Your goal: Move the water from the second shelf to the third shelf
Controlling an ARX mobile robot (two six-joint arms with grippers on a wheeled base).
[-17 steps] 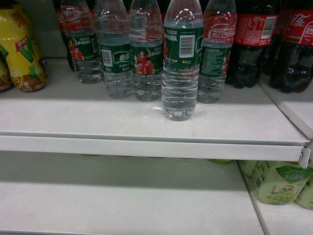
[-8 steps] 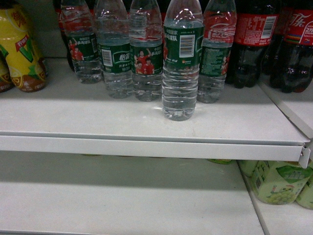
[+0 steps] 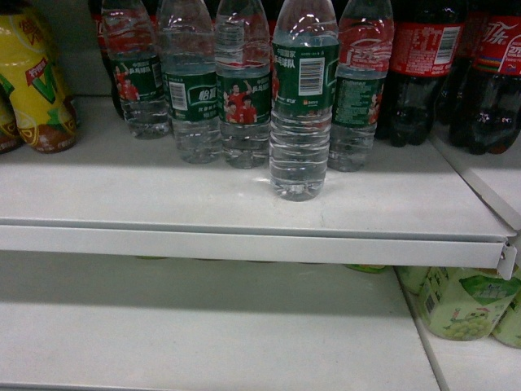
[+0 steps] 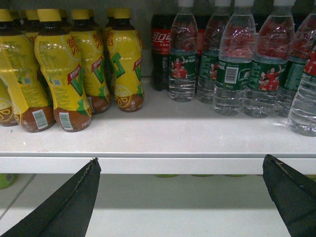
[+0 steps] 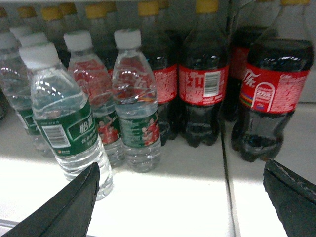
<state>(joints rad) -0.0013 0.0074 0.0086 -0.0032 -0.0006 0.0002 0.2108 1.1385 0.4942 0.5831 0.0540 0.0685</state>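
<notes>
The two dark fingers of the left gripper (image 4: 180, 197) are seen spread wide apart at the bottom of the left wrist view, with nothing held between them, level with the front edge of the white metal shelf (image 4: 148, 140). The dark fingers of the right gripper (image 5: 180, 197) are likewise spread wide and empty, low in front of the same shelf. Neither gripper is seen in the head view.

The clear ribbed plastic water bottle with a dark green label and white barcode (image 3: 301, 114) is found upright on this shelf, set forward of a row of like water bottles (image 3: 191, 90) and just beside them. In the right wrist view it is the nearest bottle, just above the left finger (image 5: 61, 128). Dark cola bottles with red labels (image 5: 202, 89) are ranged to the right, yellow-wrapped drink bottles (image 4: 64, 74) to the left. A lower white shelf (image 3: 203, 326) is seen underneath, with pale green packs (image 3: 464, 301) at its right
</notes>
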